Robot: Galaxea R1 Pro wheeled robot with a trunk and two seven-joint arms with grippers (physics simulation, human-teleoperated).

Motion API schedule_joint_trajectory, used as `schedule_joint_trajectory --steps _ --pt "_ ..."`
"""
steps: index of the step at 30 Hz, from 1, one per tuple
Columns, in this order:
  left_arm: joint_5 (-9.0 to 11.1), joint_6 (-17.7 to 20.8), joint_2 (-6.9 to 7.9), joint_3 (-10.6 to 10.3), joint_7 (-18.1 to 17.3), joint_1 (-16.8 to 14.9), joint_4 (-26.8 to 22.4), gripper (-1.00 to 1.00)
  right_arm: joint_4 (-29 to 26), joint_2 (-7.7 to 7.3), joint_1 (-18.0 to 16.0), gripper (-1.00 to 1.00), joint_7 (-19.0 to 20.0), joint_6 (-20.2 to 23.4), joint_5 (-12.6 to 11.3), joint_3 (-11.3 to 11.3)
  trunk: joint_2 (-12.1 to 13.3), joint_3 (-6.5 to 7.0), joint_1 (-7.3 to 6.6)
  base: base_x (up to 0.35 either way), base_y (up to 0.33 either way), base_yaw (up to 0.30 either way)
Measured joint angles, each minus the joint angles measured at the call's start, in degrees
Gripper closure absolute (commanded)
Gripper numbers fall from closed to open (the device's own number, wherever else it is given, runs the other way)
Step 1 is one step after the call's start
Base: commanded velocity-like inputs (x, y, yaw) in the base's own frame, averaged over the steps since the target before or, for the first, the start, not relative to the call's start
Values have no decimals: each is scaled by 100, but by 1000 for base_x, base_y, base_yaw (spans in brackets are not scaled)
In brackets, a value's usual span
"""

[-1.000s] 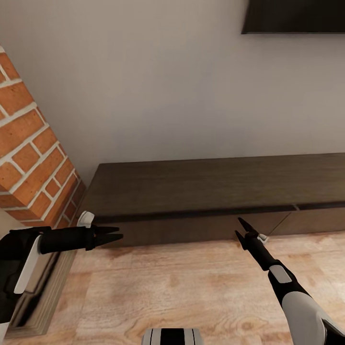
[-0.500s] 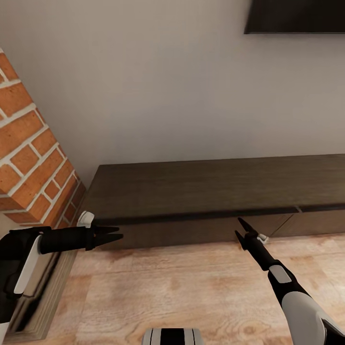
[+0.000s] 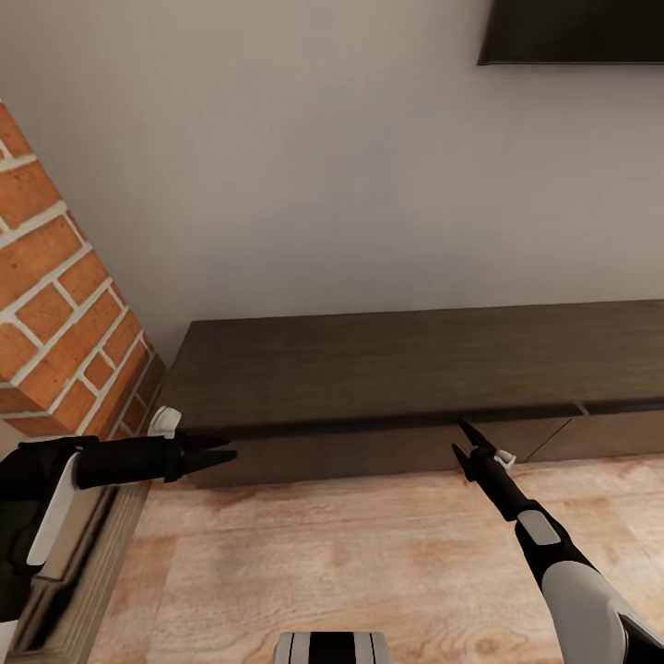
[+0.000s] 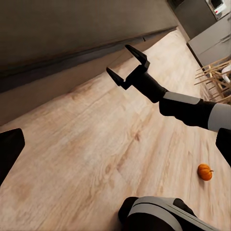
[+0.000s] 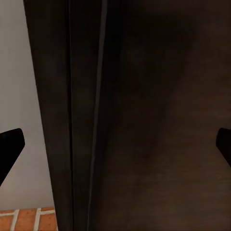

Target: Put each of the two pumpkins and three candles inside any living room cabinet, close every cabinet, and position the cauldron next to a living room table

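The long low dark-brown cabinet (image 3: 415, 369) runs along the wall, and the fronts in view are shut. My right gripper (image 3: 458, 437) is open and empty, its tips just at the cabinet's front upper edge. The right wrist view looks closely at the cabinet front (image 5: 144, 120), with a fingertip (image 5: 9, 147) at each side. My left gripper (image 3: 231, 447) is open and empty, held above the floor near the cabinet's left end. In the left wrist view the right gripper (image 4: 127, 62) shows open, and one orange pumpkin (image 4: 205, 172) lies on the wooden floor behind me.
A brick column (image 3: 65, 304) stands at the left, close to my left arm. A dark screen (image 3: 572, 32) hangs on the wall above the cabinet. Chair legs (image 4: 214, 79) and grey kitchen units (image 4: 211, 38) show far off. My base (image 4: 159, 214) is on the wooden floor.
The whole picture has shifted slightly: the camera has edged toward the cabinet and to the left. Both arms keep their pose; the right gripper's tips now overlap the cabinet's front edge.
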Motion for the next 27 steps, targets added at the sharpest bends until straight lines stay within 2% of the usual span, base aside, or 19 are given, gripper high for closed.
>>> schedule_joint_trajectory --steps 27 --pt "0 -1 0 0 -24 5 -9 -100 0 3 0 -100 0 -9 7 0 0 0 0 22 13 0"
